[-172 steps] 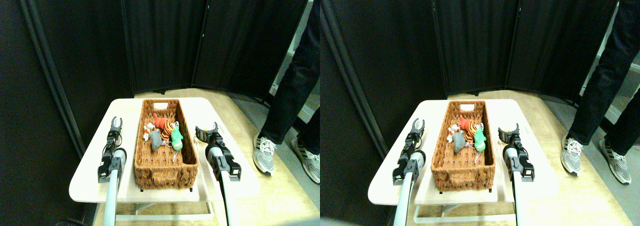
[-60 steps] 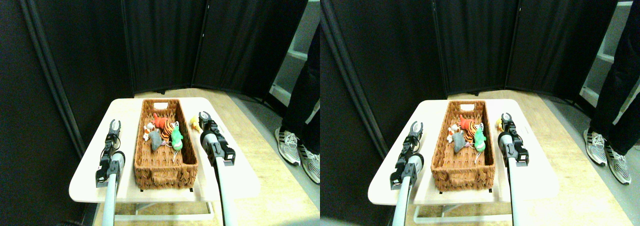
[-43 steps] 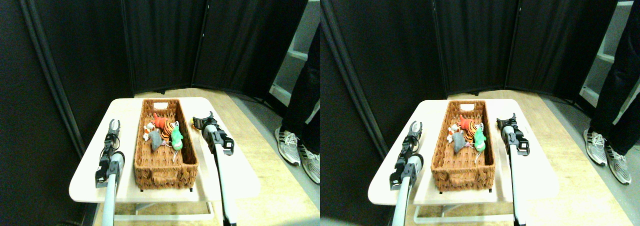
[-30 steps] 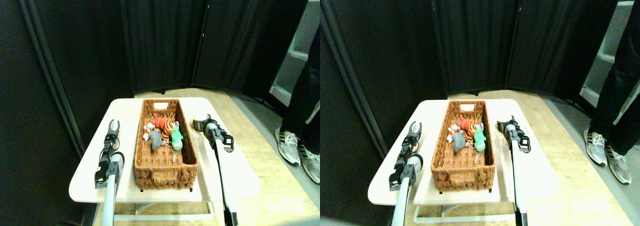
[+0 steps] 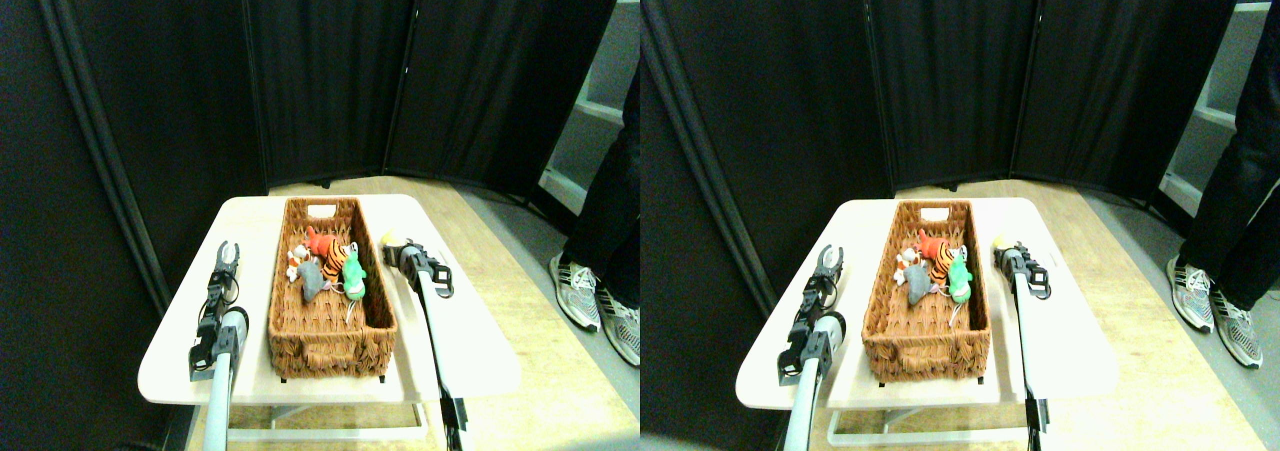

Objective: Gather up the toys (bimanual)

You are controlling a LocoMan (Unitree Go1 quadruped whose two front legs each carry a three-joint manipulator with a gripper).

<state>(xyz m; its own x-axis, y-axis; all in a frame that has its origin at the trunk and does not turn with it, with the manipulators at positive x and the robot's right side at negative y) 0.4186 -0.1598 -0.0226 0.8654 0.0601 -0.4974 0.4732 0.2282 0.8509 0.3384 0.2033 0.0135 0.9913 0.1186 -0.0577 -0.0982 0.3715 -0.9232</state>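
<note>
Reaching: right hand [image 5: 397,252] at yellow toy [image 5: 388,239]; left hand [image 5: 227,253] upright

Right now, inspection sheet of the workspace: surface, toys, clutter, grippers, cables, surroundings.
Surface: pale table, wicker basket lengthwise on it.
Job's things: red toy, tiger-striped toy, green toy, grey toy clustered in the basket; a small white toy at their left; yellow toy outside, at the right gripper's tip.
Clutter: nothing seen.
Grippers: left gripper open, empty, left of the basket; right gripper beside the basket's right wall.
Cables: nothing seen.
Surroundings: black screens; a person's legs at right.
</note>
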